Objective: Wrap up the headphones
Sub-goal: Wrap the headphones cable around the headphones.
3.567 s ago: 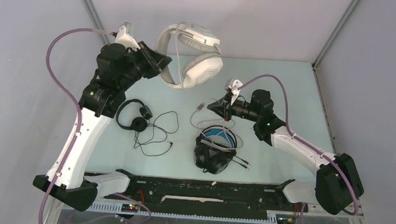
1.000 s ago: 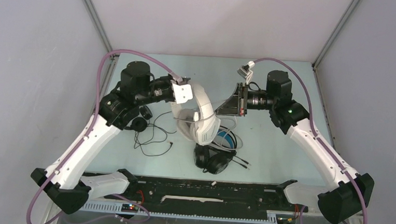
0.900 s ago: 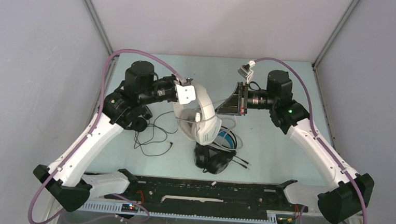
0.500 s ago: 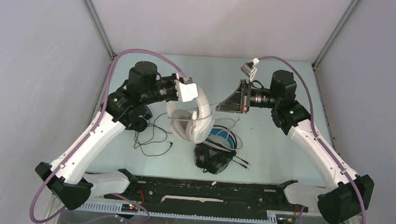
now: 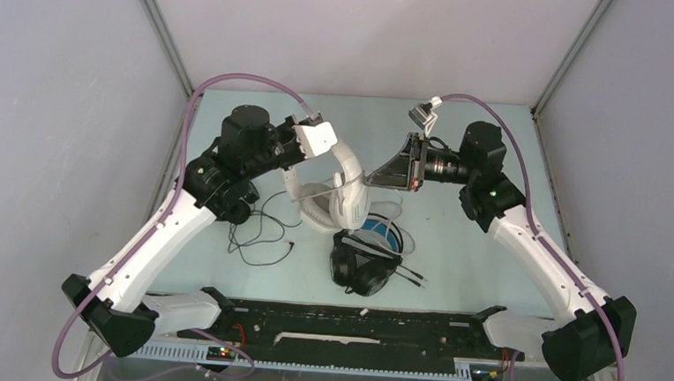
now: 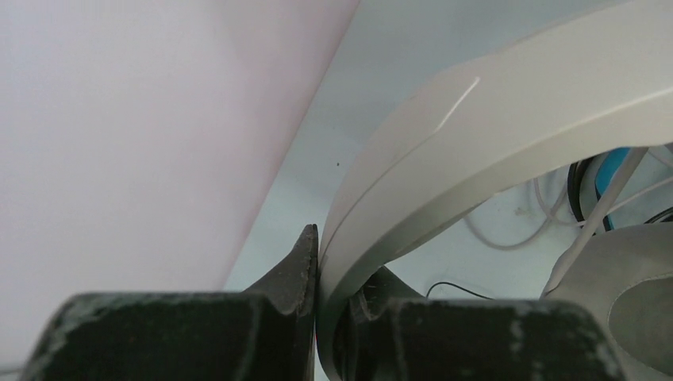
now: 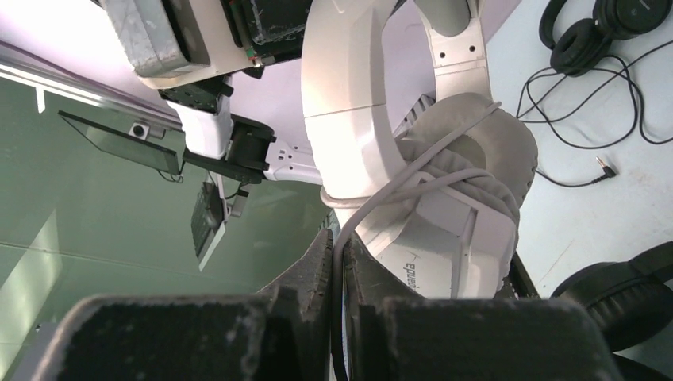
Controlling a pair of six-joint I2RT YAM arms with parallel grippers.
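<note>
Since a second ago, the white-grey headset (image 5: 338, 191) is seen drawn back-left, its band clamped tight in the left gripper (image 6: 317, 238). Its cord (image 7: 413, 186), already looped round it, is pinched in the right gripper (image 7: 340, 238), so wrapping is judged under way. Three headsets are counted; the bulky black headset (image 5: 360, 263) and small black headset (image 7: 591, 32) lie on the table (image 5: 454, 242).

The left wrist view cuts the white headset (image 6: 492, 135) off at its top and right edges, showing only the band and a corner of 1 cup, and crops the left pincer (image 6: 335, 270) at the bottom. In the right wrist view the grey cord (image 7: 381, 195) vanishes between the fingers of the right pincer (image 7: 339, 252), while the small black headset (image 7: 579, 49) and the bulky black headset (image 7: 627, 309) run off the frame edges. From above, the left arm (image 5: 163, 233) hides most of the small black headset.
</note>
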